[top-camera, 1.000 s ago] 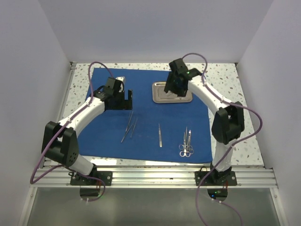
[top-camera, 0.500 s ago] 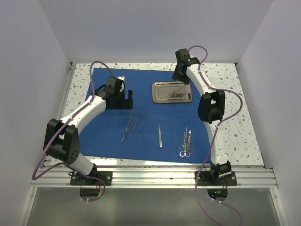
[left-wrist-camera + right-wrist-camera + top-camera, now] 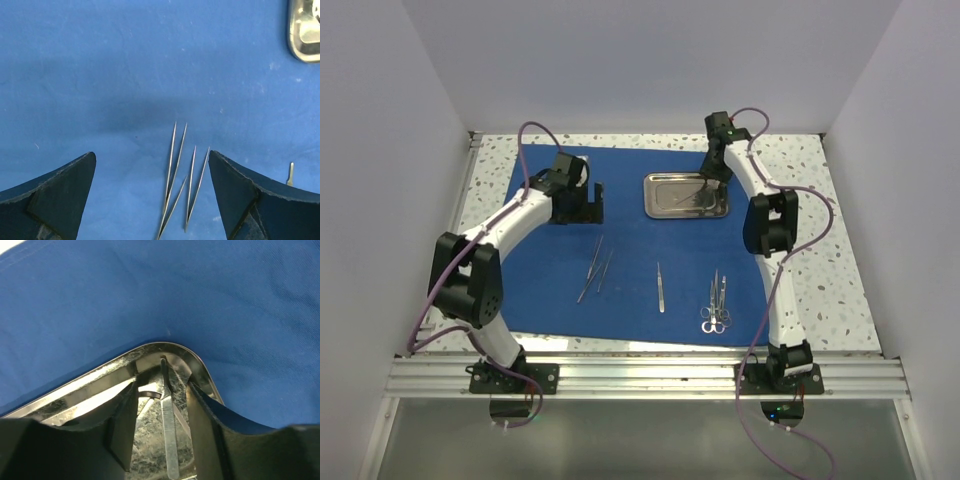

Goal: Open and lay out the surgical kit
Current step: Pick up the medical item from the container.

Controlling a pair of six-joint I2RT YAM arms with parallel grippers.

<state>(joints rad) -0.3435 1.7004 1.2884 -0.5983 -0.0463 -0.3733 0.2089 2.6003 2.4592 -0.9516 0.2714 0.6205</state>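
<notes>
The royal-blue drape [image 3: 630, 250] lies spread flat on the table. The steel tray [image 3: 665, 196] sits on its far part. My right gripper [image 3: 709, 184] reaches down into the tray's right end. In the right wrist view the gripper [image 3: 161, 386] is open, with its fingers [image 3: 202, 425] on either side of a flat silver instrument [image 3: 170, 440] lying in the tray [image 3: 100, 377]. My left gripper [image 3: 582, 208] is open and empty over the drape. Two tweezers [image 3: 596, 268] lie just in front of it, and their tips [image 3: 175, 160] show between the left gripper's [image 3: 151, 160] fingers.
A scalpel handle [image 3: 660, 287] and ring-handled forceps [image 3: 716, 305] lie on the drape's near part. A tray corner [image 3: 304, 30] shows at the left wrist view's top right. Speckled tabletop [image 3: 820, 250] borders the drape; white walls stand close on three sides.
My right arm has stretched out and its gripper has gone from above the tray's middle down into its right end. My left gripper has shifted slightly towards the back.
</notes>
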